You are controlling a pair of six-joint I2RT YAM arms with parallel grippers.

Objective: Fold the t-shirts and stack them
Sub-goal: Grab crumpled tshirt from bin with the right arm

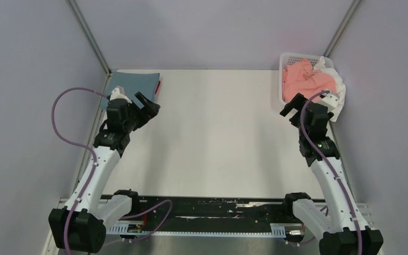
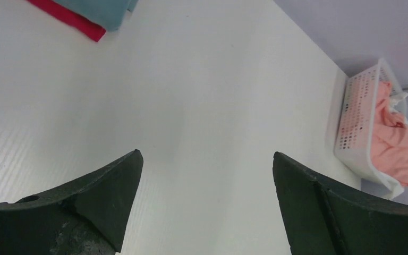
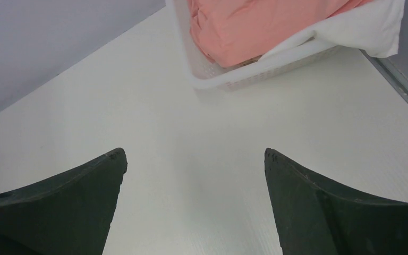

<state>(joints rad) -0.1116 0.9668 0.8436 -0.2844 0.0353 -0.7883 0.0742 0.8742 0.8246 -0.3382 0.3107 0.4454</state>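
Note:
A folded grey-blue t-shirt (image 1: pixel 131 84) lies at the table's far left on a red t-shirt (image 1: pixel 159 86), whose edge peeks out; both show in the left wrist view (image 2: pixel 103 10), (image 2: pixel 69 18). A crumpled salmon pink t-shirt (image 1: pixel 304 79) and a white t-shirt (image 1: pixel 336 79) fill the white lattice basket (image 1: pixel 287 57) at the far right, also in the right wrist view (image 3: pixel 255 26), (image 3: pixel 361 29). My left gripper (image 1: pixel 147 104) is open and empty beside the folded stack. My right gripper (image 1: pixel 293 105) is open and empty just in front of the basket.
The white table (image 1: pixel 212 133) spreads between the arms. Grey walls stand on three sides. A black rail (image 1: pixel 207 210) with the arm bases runs along the near edge. Purple cables loop off both arms.

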